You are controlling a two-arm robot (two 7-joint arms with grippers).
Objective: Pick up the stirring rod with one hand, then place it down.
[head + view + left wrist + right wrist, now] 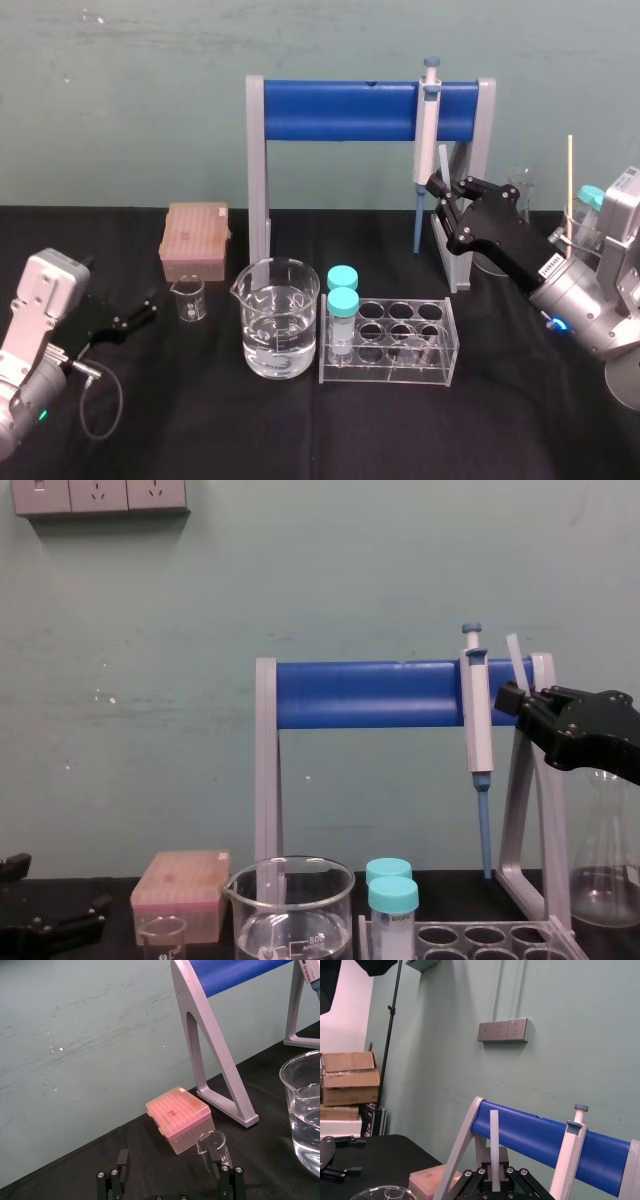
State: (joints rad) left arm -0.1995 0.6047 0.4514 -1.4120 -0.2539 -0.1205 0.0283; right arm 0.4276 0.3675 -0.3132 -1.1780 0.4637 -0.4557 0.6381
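Note:
The stirring rod (494,1147) is a thin whitish translucent stick standing upright between the fingers of my right gripper (494,1175), which is shut on its lower part. In the head view the right gripper (438,190) hangs in the air beside the stand's right leg, just right of the pipette, and the stirring rod (442,160) pokes up from it. The chest view shows the rod (515,658) leaning slightly above the black right gripper (506,696). My left gripper (150,307) rests low at the table's left, open, with nothing between its fingers (121,1160).
A grey-white pipette (427,130) hangs on the blue-barred stand (340,110). In front stand a large beaker of water (280,320), a small beaker (188,298), a pink tip box (194,240) and a clear tube rack (440,345) with two teal-capped tubes (343,290). Glassware (520,190) stands at the far right.

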